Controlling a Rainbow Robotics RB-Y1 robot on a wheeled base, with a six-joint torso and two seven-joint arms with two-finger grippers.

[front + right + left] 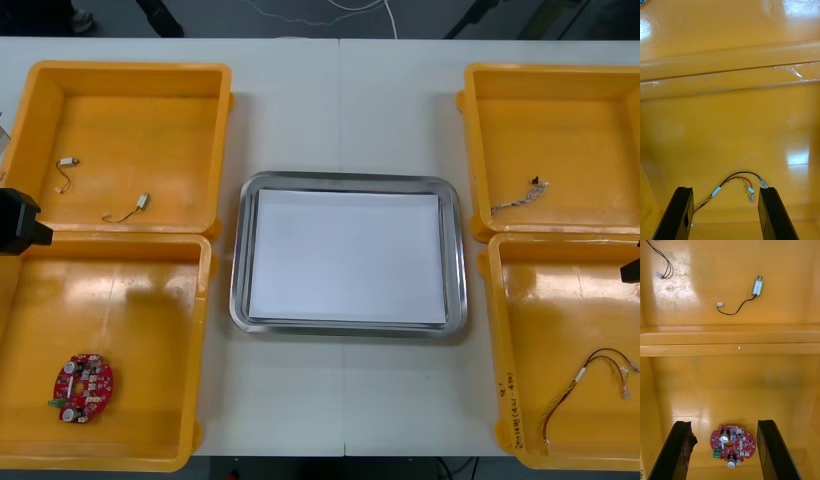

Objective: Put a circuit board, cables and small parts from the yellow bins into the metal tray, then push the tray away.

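Note:
A round red circuit board [83, 387] lies in the near left yellow bin [150, 262]. My left gripper [723, 423] hangs open above it, and the circuit board [732, 445] lies below and between the two black fingers [679, 450]. A red and yellow cable [590, 385] lies in the near right yellow bin [497, 330]. Over it my right gripper [725, 189] is open, and the cable [733, 182] arches between the fingers. The metal tray [240, 260], white inside, sits mid-table.
The far left bin [130, 70] holds two small metal parts [68, 162] [142, 201] on thin wires; both parts lie on the bin floor. A twisted blue and white cable [520, 197] lies in the far right bin [550, 75].

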